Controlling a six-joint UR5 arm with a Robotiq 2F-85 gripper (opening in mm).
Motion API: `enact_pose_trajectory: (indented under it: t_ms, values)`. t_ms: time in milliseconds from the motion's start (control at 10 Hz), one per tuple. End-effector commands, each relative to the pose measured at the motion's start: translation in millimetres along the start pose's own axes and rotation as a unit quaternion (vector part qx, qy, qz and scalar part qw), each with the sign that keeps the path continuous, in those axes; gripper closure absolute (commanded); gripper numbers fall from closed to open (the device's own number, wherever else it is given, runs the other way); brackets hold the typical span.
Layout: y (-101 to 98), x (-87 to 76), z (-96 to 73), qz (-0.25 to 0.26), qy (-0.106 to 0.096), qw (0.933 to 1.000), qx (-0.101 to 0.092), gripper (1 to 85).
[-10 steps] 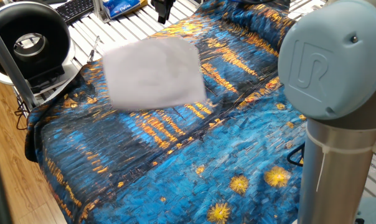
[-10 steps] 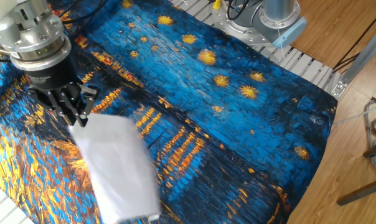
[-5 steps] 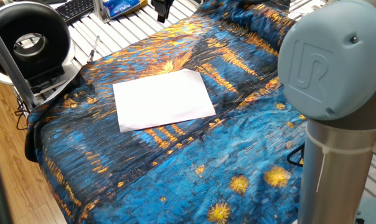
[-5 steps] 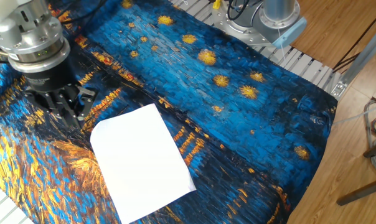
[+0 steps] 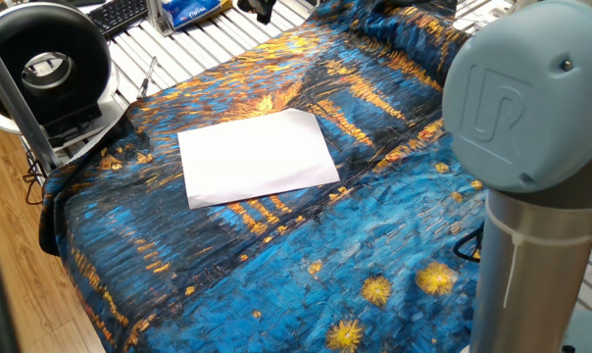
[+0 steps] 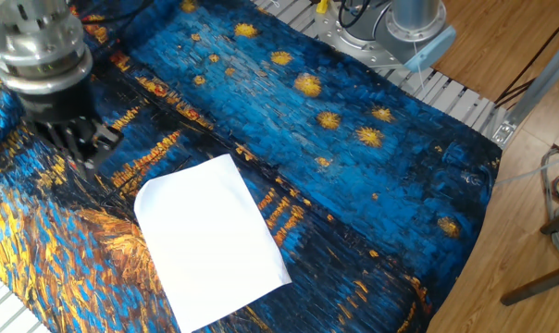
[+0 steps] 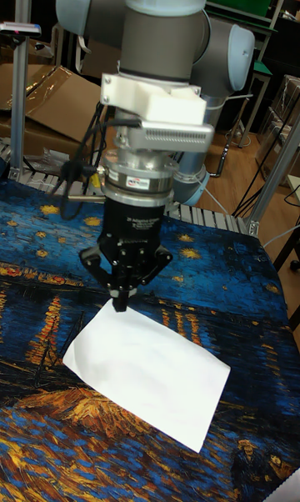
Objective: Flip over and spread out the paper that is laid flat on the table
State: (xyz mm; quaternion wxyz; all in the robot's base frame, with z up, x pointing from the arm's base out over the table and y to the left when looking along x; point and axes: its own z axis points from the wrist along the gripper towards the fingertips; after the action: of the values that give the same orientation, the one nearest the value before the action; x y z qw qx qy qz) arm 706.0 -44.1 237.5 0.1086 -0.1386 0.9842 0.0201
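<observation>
The paper is a plain white sheet lying flat on the table, which is draped in a blue and orange cloth. The other fixed view shows the paper just below and right of my gripper. Nothing touches the sheet. In the tall fixed view my gripper hangs over the far corner of the paper, well above it. Its fingertips meet in a point with nothing between them. In the one fixed view only a dark tip of the gripper shows at the top edge.
A black round fan and a keyboard sit on the white slatted surface beyond the cloth. The arm's grey joint fills the right foreground. The arm's base stands at the table's far edge.
One second ago the paper was a blur in mid-air under the gripper. It has since landed flat and stayed still. The gripper has risen and drawn away from it.
</observation>
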Motion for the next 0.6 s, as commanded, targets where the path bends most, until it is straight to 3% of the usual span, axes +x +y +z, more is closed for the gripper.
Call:
enact_pose_trajectory:
  t_ms: [0, 100, 500]
  values:
    - [-19.1, -1.4, -21.3, 0.062, -0.025, 0.9973, 0.028, 84.7]
    - [-28.8, 4.7, -20.7, 0.076, -0.017, 0.9959, 0.047, 84.7]
    - [-27.8, 17.5, -6.4, 0.108, 0.005, 0.9929, 0.048, 84.7]
